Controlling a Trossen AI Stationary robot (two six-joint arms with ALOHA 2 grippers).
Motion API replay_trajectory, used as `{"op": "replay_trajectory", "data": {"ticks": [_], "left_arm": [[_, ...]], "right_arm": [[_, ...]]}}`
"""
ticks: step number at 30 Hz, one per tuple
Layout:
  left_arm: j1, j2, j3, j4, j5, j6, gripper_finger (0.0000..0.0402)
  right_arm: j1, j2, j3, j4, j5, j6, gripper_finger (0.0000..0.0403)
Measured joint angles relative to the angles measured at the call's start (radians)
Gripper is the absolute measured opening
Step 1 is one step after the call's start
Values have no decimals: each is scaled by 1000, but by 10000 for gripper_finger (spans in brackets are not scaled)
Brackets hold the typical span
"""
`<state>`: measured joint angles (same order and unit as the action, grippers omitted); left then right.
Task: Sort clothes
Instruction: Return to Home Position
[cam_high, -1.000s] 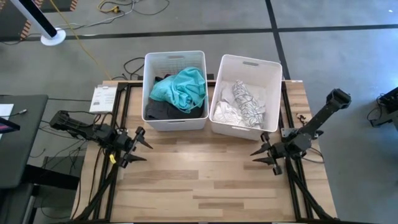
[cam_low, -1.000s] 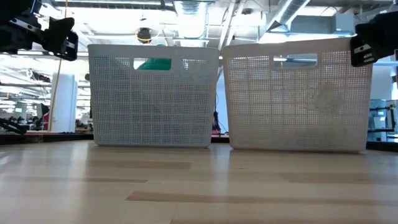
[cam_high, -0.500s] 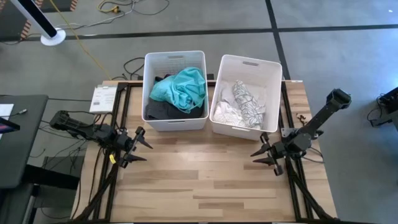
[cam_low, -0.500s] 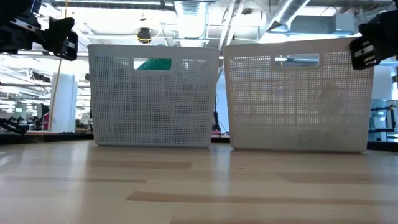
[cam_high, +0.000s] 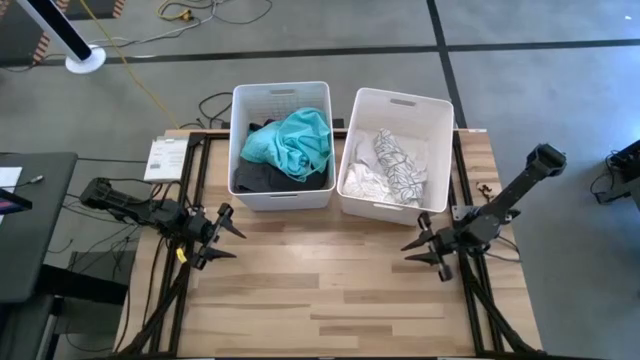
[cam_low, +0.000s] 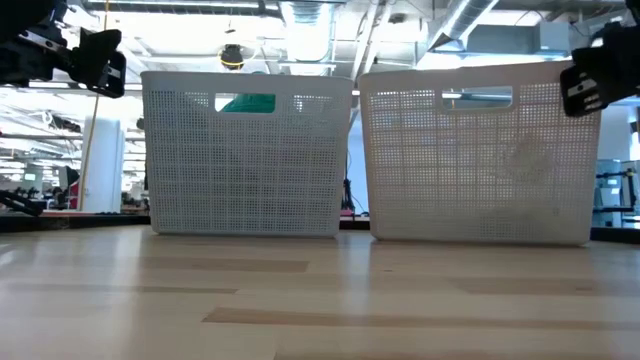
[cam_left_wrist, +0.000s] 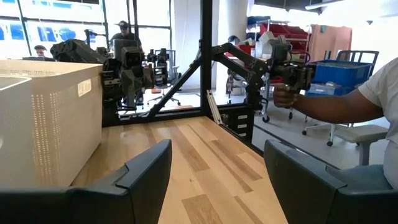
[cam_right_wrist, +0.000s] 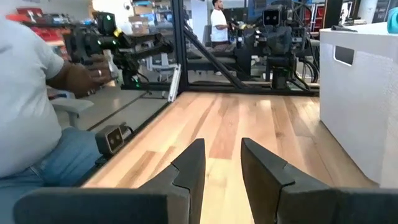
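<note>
Clothes are all in the 2 bins at the far edge of the table (cam_high: 320, 300), none on the wood. Left bin (cam_high: 284, 198): teal piece (cam_high: 290, 142) heaped on top, dark piece (cam_high: 262, 178) under it by the near wall. Right bin (cam_high: 392, 212): white clothes (cam_high: 360, 183) w/ a dark-patterned white piece (cam_high: 400, 165) lying over them. Bins stand side by side, narrow gap btwn them, not touching. In the low view, teal shows through the left bin's handle slot

Left gripper (cam_high: 224, 236) hovers above the table's left side, in front of & left of the left bin, pointing at the centre; jaws wide apart, nothing held. Right gripper (cam_high: 418, 251) hovers over the right side, just in front of the right bin's near-right corner, also pointing inward; jaws apart w/ a narrower gap, nothing btwn them. The 2 grippers face each other, well apart

White card (cam_high: 165, 157) lies at the table's back-left corner. Off the table, left wrist view shows a person (cam_left_wrist: 367, 106) in a white top w/ a hand on a dark control arm; right wrist view shows a seated person in white top & jeans doing likewise
</note>
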<state>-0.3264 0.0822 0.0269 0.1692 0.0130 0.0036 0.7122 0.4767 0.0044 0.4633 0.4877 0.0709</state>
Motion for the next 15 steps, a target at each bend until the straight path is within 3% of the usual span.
{"op": "replay_trajectory", "data": {"ticks": [12,15], "left_arm": [[0,0,0,1,0,17,249],[0,0,0,1,0,40,249]], "right_arm": [[-5,1,0,-134,-1,120,116],[-8,0,0,-135,-84,58,116]]}}
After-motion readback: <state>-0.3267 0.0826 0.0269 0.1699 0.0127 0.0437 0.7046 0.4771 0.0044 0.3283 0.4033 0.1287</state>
